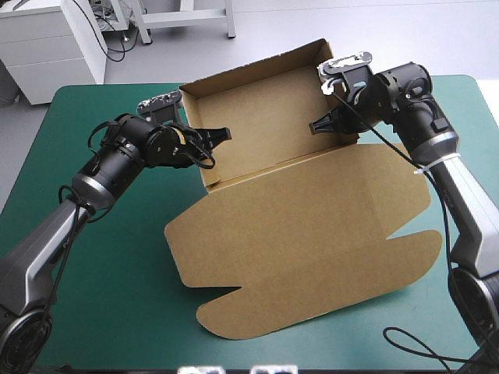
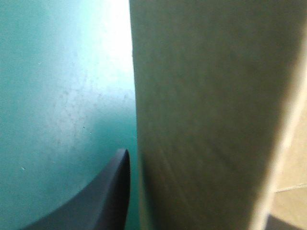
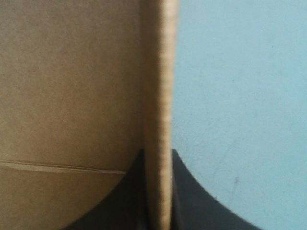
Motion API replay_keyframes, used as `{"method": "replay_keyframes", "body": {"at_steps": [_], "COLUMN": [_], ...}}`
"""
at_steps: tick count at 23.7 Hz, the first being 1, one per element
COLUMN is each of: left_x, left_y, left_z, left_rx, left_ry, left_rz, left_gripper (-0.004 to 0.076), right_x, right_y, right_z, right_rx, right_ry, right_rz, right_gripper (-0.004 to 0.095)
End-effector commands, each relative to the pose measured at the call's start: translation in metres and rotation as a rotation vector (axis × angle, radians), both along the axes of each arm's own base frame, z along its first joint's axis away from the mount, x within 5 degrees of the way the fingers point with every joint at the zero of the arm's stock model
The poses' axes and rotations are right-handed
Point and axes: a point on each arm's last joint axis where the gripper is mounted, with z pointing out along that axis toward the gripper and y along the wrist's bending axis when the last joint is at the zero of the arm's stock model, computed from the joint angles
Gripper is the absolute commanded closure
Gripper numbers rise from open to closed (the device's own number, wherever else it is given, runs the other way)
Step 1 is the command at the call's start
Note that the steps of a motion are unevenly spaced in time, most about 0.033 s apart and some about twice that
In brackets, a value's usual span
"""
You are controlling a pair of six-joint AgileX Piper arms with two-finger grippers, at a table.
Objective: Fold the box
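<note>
The brown box (image 1: 312, 234) is held up as an open tray over the table's far side, its walls raised and its lid sloping down toward the near edge. My left gripper (image 1: 212, 140) straddles the tray's left wall (image 2: 201, 96). One black finger (image 2: 112, 191) is outside that wall and the other is mostly hidden behind it; they grip the wall between them. My right gripper (image 1: 323, 125) is at the tray's right wall, and in its wrist view the gripper (image 3: 158, 153) is shut on that wall's edge (image 3: 163, 72).
The teal-green table (image 1: 101, 280) shows bare cover to the left of and in front of the lid. The lid's rounded flaps (image 1: 234, 315) reach toward the near edge. The tray's back wall (image 1: 249, 66) is held up above the table.
</note>
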Motion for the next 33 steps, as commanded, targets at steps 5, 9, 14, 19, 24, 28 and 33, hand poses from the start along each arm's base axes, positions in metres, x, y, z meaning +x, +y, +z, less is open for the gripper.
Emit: {"method": "replay_keyframes", "body": {"at_steps": [5,9,14,19,24,28,33], "left_x": [0.010,0.026,0.052,0.079,0.090,0.090,0.091], "left_y": [0.004,-0.004,-0.016,-0.030,-0.036,-0.037,-0.037], "left_z": [0.022,0.016,0.000,-0.038,-0.086,-0.088,-0.088], "left_rx": [0.085,0.148,0.237,0.314,0.440,0.444,0.464], "left_ry": [-0.077,-0.036,0.026,0.137,0.306,0.307,0.302], "left_rz": [0.010,-0.020,-0.062,-0.103,-0.197,-0.236,-0.265], "left_gripper": [0.0731,0.0731,0.0731,0.0731,0.0731,0.0731,0.0731], "right_x": [-0.001,0.015,0.037,0.053,0.062,0.066,0.066], "right_y": [0.000,0.004,-0.004,-0.007,-0.005,-0.004,-0.005], "right_z": [0.017,-0.008,-0.049,-0.084,-0.105,-0.116,-0.116], "right_rx": [0.037,0.019,0.031,0.033,0.013,0.004,0.004], "right_ry": [-0.082,0.006,0.181,0.315,0.360,0.383,0.383], "right_rz": [-0.028,-0.069,-0.139,-0.158,-0.156,-0.157,-0.159], "right_gripper": [0.0924,0.0926,0.0927,0.0927,0.0927,0.0927,0.0927]}}
